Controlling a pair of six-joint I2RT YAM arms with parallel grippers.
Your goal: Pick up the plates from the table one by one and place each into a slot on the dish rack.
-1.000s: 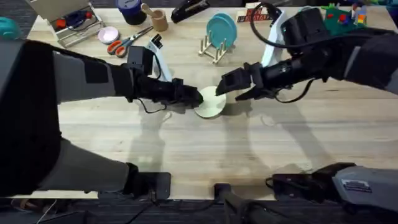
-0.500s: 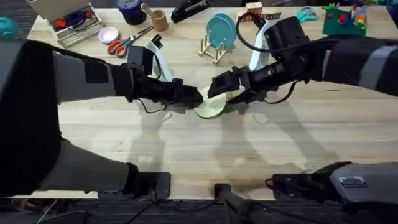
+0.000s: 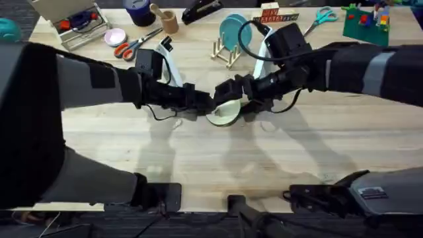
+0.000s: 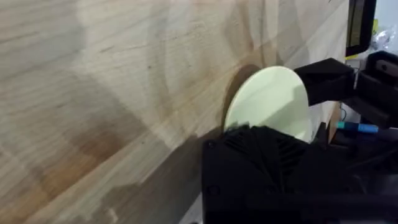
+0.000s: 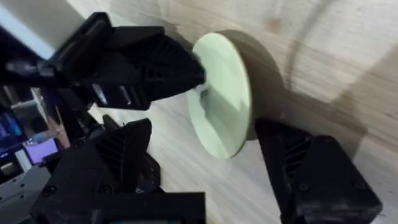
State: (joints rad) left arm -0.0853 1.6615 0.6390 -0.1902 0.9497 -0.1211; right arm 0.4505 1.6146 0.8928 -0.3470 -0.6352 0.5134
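Note:
The pale cream-yellow plate (image 3: 225, 114) stands tilted on its edge at the middle of the table (image 3: 211, 165). My left gripper (image 3: 205, 103) is shut on its left rim; the pinch shows in the right wrist view at the left gripper (image 5: 186, 71). My right gripper (image 3: 231, 92) is open, its fingers (image 5: 124, 155) straddling the cream plate (image 5: 222, 118) from the other side without closing on it. The left wrist view has the cream plate (image 4: 270, 102) just past my left gripper. The sky-blue plate (image 3: 234, 31) stands upright in the dish rack (image 3: 225, 53) behind.
Along the back edge are a pink dish (image 3: 115, 36), orange scissors (image 3: 132, 45), an open white box, a wooden cup (image 3: 169, 21), a black stapler (image 3: 201, 8) and a green block toy (image 3: 365, 18). Bare wood lies in front of the arms.
The right arm has swung left and lower, bringing its open fingers around the cream plate's right side. The left gripper and plate have stayed in place.

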